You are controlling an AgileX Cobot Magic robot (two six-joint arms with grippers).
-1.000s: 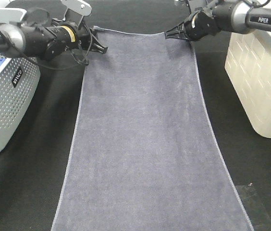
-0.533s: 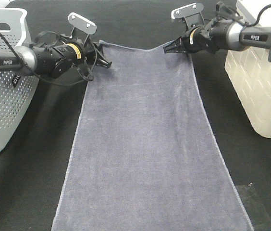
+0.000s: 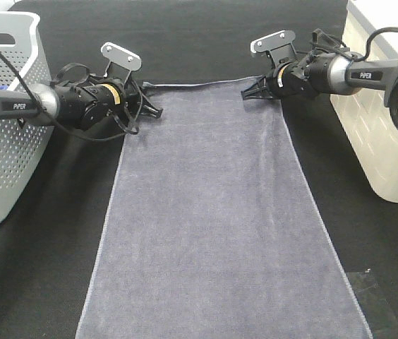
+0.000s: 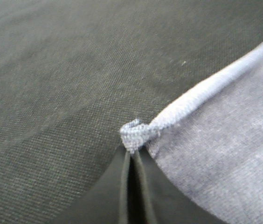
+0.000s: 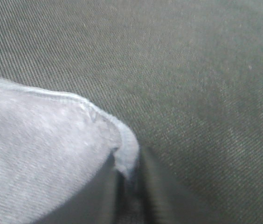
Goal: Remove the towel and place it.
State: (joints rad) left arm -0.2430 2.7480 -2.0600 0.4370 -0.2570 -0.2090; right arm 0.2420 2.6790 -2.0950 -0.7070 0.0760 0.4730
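The towel [image 3: 216, 226] lay flat on the black table [image 3: 206, 42], filling the middle of the exterior view. Its long axis ran from the upper centre of the frame down to the bottom edge, where it ran out of view. Its far short hem stretched straight across the upper part of the frame between the two arms.

The left gripper [image 3: 154, 109] sat at the upper-left corner of the towel, just beside the grey perforated basket [image 3: 5, 141] at the left edge. In the left wrist view its jaws stood almost together, with the bunched corner of the hem at their tips; whether they pinched it firmly or had begun to let go could not be told. The right gripper [image 3: 250, 90] sat at the upper-right corner, near the cream bin [image 3: 382, 134] at the right edge. In the right wrist view the corner lay between two fingers that stood a little apart, so the hold looked loose at best.

Each arm was therefore nearest its own corner, and the cloth extended away from both pincers toward the bottom of the frame. By the look of it the towel was already laid out, and the coming move called for both jaws to part and draw back from the far hem without dragging it.
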